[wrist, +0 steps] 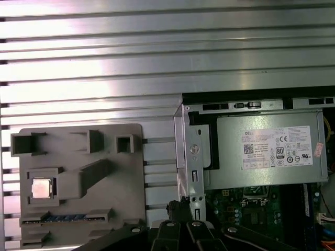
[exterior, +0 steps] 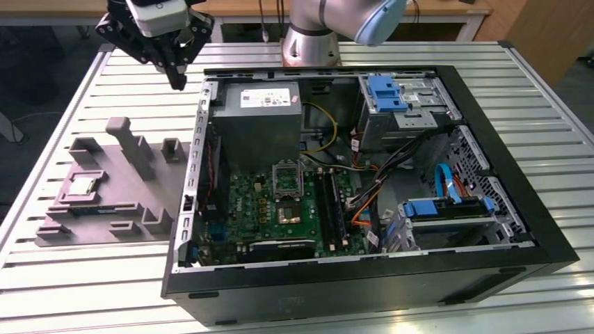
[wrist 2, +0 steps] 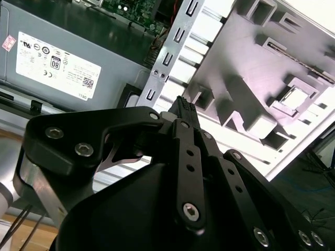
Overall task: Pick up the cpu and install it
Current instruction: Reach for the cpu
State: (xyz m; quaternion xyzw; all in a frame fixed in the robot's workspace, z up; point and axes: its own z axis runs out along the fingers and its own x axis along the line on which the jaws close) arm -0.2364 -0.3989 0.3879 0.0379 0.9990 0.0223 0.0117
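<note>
Closest in, the claw (exterior: 177,82): its dark fingers look pressed together to a point with nothing between them, and the second wrist view shows the same; it hangs high over the slatted table (exterior: 83,292), just outside the far corner of the computer case (exterior: 483,104) on the exterior view's left. Beside the tips in the first wrist view runs the case's metal side wall, with the grey power supply (wrist: 264,149) just inside it. Further out lies the grey holder tray (exterior: 130,202), flat on the table alongside the case; the cpu (exterior: 83,185) sits in a square pocket of that tray, silvery top up, well apart from the claw. It shows in both wrist views too, bright and level in its pocket (wrist: 42,188). Furthest along is the motherboard (exterior: 246,202) with its dark socket (exterior: 281,211), metal frame apparently swung up, nothing seated that I can make out.

So the pick is not yet made. To do it well, I'd judge: open the fingers wider than the chip before descending; come down square over the pocket, clear of the tray's tall posts; pinch opposite edges and keep it flat, since a tilted chip would seat badly in the socket.
</note>
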